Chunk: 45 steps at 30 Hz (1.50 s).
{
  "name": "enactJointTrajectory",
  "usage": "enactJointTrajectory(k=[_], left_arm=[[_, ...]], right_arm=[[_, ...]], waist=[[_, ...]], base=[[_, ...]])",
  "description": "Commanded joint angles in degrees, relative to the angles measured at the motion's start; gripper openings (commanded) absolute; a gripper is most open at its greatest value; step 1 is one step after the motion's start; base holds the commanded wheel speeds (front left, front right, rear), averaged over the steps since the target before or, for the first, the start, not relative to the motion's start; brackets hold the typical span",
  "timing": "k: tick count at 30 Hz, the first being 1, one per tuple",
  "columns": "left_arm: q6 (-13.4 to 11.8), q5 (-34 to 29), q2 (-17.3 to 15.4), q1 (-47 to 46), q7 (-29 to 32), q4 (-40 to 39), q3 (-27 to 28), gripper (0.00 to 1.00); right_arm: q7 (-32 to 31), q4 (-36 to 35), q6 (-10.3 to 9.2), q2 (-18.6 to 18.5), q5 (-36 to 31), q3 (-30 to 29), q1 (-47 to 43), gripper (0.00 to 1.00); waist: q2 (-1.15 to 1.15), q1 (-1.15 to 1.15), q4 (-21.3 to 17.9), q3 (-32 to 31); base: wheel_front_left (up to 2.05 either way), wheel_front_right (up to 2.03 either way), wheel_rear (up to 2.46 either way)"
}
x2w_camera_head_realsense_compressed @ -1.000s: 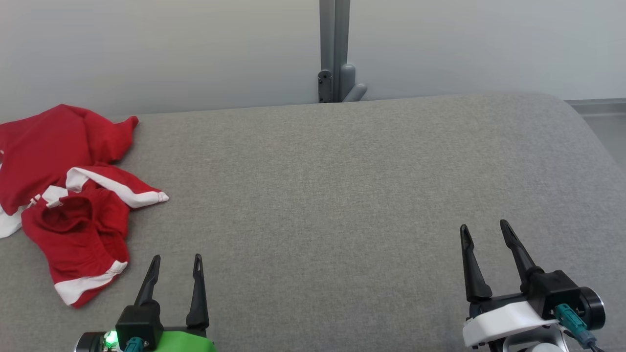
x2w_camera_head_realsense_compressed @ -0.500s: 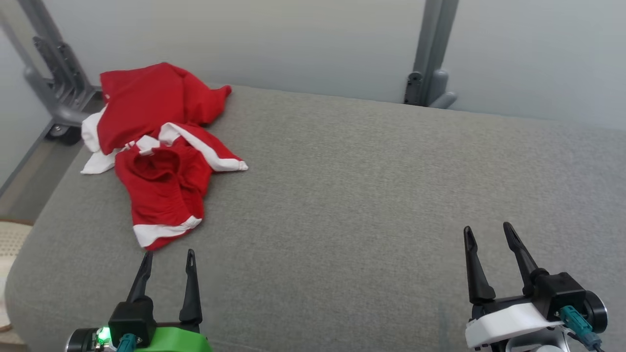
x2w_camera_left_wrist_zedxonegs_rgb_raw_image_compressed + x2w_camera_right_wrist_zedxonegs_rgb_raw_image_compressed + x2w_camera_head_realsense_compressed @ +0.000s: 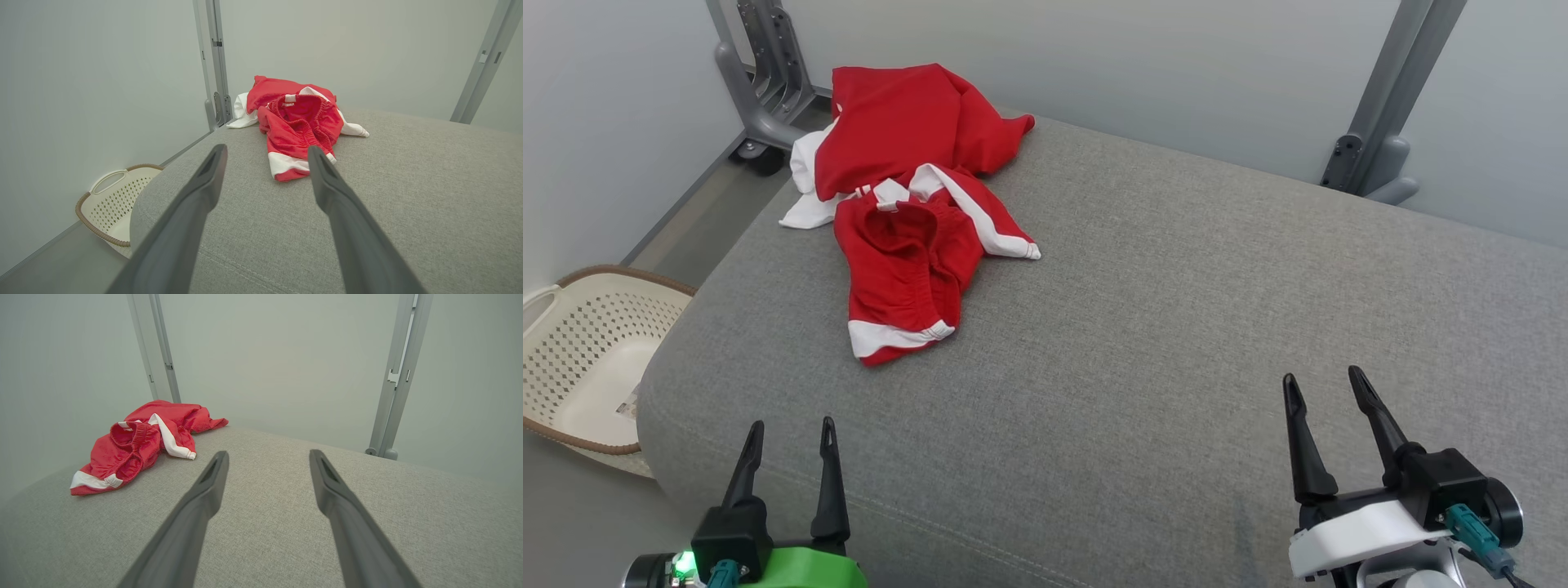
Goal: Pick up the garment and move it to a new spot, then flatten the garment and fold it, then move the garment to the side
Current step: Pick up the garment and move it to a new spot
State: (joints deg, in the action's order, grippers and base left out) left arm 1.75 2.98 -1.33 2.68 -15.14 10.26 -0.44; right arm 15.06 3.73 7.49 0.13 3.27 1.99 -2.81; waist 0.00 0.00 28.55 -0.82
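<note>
A cream perforated plastic basket with a brown woven rim [image 3: 572, 327] stands on the floor, off the left end of the grey fabric-covered mattress [image 3: 1176, 327]. Its pale bottom shows, with a small mark there too small to make out. It also shows in the left wrist view [image 3: 110, 192].

There is one basket, one garment, two claws and two grey metal posts against the pale wall, one behind the mattress's far left corner [image 3: 760, 82] and one towards the far right [image 3: 1380, 106].

The crumpled red garment with white bands and an elastic waistband [image 3: 907, 204] lies on the far left part of the mattress, one white edge hanging off the left side.

The left claw [image 3: 792, 425], on a green wrist, hovers over the near left edge of the mattress with its two dark fingers spread apart and nothing between them. The garment lies ahead of it and a little to the right, apart from it. In the left wrist view the garment's near white-banded hem [image 3: 286, 165] lies beyond the fingertips of that claw [image 3: 266, 149], untouched.

The right claw [image 3: 1321, 374], on a white wrist, is likewise spread wide and holds nothing. It is over the near right part of the mattress, well apart from the garment. In its own view [image 3: 268, 453] the garment [image 3: 139, 449] lies ahead and far to the left.
</note>
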Motion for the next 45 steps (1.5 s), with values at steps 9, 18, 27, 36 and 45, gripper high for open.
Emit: enactJointTrajectory(k=[9, 18, 27, 36, 45], left_arm=[[0.1, 0.6, -0.2, -0.5, 0.0, 0.8, -0.9, 1.00], [2.0, -0.1, -1.6, -7.9, -0.1, 5.2, -1.4, 1.00], [4.3, -0.6, -6.8, -26.4, 1.0, 21.1, -2.9, 1.00], [5.3, 3.2, -8.0, -39.0, 7.7, 37.5, -3.1, 1.00], [3.0, 4.2, -9.9, -46.5, 12.7, 51.2, -2.7, 1.00]], right_arm=[[0.2, -0.6, 0.00, -0.2, -0.5, -1.2, -0.6, 1.00], [0.2, -1.5, 0.00, -0.2, -2.5, -0.9, 1.3, 1.00], [0.2, -2.0, 0.00, -0.2, -5.8, -0.5, 4.0, 1.00], [0.2, -3.2, 0.00, -0.3, -8.0, 0.0, 6.1, 1.00], [0.2, -3.9, 0.00, -1.1, -8.8, -0.1, 7.1, 1.00]], waist=[[0.00, 0.00, -1.7, 1.0], [0.00, 0.00, -5.3, 5.4], [0.00, 0.00, -10.1, 11.6], [0.00, 0.00, -13.6, 16.3], [0.00, 0.00, -14.9, 19.3]], base=[[0.00, 0.00, 0.00], [0.00, 0.00, 0.00], [0.00, 0.00, 0.00], [0.00, 0.00, 0.00], [0.00, 0.00, 0.00]])
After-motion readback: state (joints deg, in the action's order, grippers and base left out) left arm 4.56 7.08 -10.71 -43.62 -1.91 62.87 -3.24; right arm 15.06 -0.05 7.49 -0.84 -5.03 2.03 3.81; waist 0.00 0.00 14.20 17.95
